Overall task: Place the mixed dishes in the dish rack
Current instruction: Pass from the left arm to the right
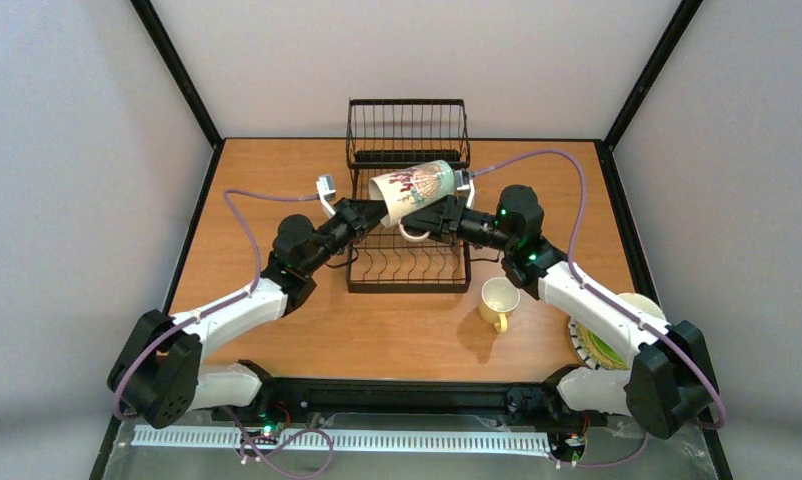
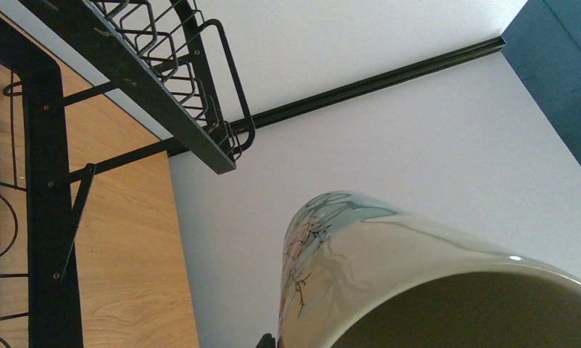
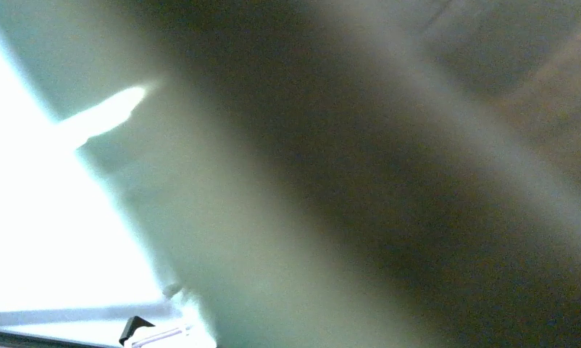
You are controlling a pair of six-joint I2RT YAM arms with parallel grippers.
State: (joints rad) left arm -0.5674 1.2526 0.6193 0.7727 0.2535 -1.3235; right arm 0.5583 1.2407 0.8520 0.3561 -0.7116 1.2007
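The white mug [image 1: 415,190], with a painted motif, hangs on its side above the black wire dish rack [image 1: 407,272]. My left gripper [image 1: 379,214] is shut on the mug's rim at its left end. In the left wrist view the mug [image 2: 389,275] fills the lower right, with the rack [image 2: 48,181] at the left. My right gripper [image 1: 440,218] reaches in from the right, against the mug's underside near its handle. The blurred mug wall [image 3: 273,217] fills the right wrist view and hides the fingers. A cream-yellow mug [image 1: 498,300] stands upright right of the rack.
The rack's taller basket section [image 1: 407,130] stands at the back, against the far wall. A lime-green plate [image 1: 605,347] and a white dish [image 1: 641,303] lie at the right table edge, partly under my right arm. Black frame posts border the table.
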